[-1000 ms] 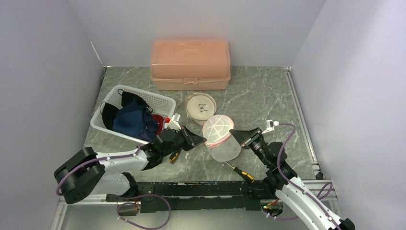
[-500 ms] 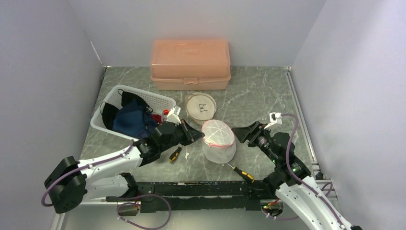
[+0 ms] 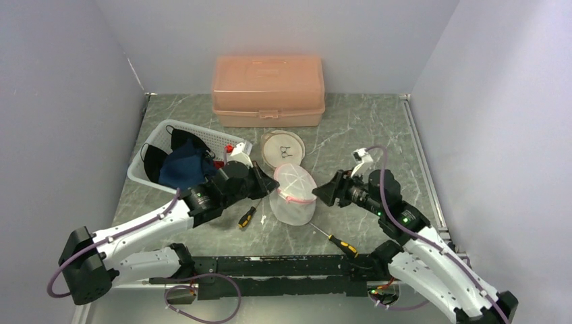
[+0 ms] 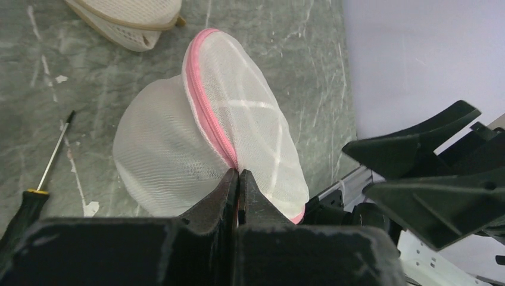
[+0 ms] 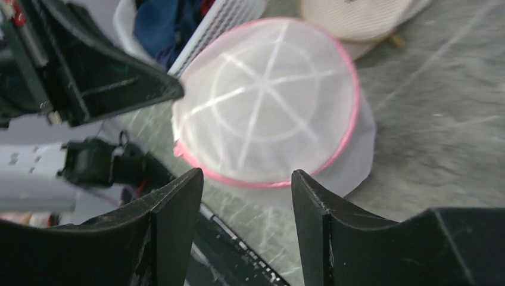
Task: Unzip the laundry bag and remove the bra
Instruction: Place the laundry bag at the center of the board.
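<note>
Two-arm scene on a green marbled tabletop (image 3: pixel 364 135). The left claw (image 3: pixel 270 185) is clenched, its jaws pressed together on the pink zipper rim (image 4: pixel 208 119) of the white mesh laundry bag (image 3: pixel 291 196). The bag sits directly ahead of that claw's tips, its round domed panel tilted up and its lower body resting on the tabletop. The right claw (image 3: pixel 322 196) is released, jaws standing apart and aimed at the opposite side of the bag. It lies just beside the mesh, and whether it touches cannot be told. The bag thus lies between the two claws. In the right wrist view the round, pink-edged panel fills the gap ahead of the spread fingers (image 5: pixel 178 202). The zipper's state and the bag's contents cannot be made out. A beige round mesh bag (image 3: pixel 283 150) lies beyond the left claw. A white basket (image 3: pixel 222 138) of dark clothing sits behind it, and a screwdriver (image 3: pixel 246 217) lies on its near side.
</note>
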`<state>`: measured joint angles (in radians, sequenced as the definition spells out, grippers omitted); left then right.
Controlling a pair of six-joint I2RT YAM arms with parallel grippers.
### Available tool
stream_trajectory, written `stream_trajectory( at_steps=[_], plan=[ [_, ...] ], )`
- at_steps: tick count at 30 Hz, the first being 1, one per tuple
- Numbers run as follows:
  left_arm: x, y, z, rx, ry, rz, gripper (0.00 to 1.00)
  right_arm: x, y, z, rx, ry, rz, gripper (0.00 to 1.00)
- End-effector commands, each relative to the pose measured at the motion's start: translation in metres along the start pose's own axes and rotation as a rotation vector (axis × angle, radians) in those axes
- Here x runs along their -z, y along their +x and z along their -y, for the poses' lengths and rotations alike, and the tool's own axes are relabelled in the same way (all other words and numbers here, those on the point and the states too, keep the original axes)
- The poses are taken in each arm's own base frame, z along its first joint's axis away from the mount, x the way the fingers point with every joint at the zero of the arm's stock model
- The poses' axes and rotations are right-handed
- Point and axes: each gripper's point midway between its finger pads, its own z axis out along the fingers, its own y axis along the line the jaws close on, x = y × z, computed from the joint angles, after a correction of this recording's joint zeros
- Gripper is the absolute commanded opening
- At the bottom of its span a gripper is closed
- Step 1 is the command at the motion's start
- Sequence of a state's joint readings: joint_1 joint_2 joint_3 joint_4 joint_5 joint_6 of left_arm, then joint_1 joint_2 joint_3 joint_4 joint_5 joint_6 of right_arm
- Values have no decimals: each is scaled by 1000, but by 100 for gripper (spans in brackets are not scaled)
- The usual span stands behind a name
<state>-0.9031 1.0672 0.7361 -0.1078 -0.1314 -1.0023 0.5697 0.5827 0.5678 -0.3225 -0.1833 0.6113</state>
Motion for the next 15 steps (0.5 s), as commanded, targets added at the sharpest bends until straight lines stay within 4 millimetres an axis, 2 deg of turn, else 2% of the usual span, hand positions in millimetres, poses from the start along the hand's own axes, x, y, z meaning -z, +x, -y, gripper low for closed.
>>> stream_trajectory(
  at_steps=[1, 5, 9, 15],
  plan=[
    [16, -27, 13, -2, -11, 87, 3, 0, -8, -65, 77, -295, -37, 60],
    [15, -27, 11, 26, -28, 100, 3, -4, 0, -94, 64, -423, -68, 61],
    [13, -29, 9, 30, -55, 116, 3, -15, 5, -100, 57, -411, -53, 61],
    [1, -22, 5, 22, -91, 110, 3, -38, 30, -95, 30, -294, -93, 56]
  ],
)
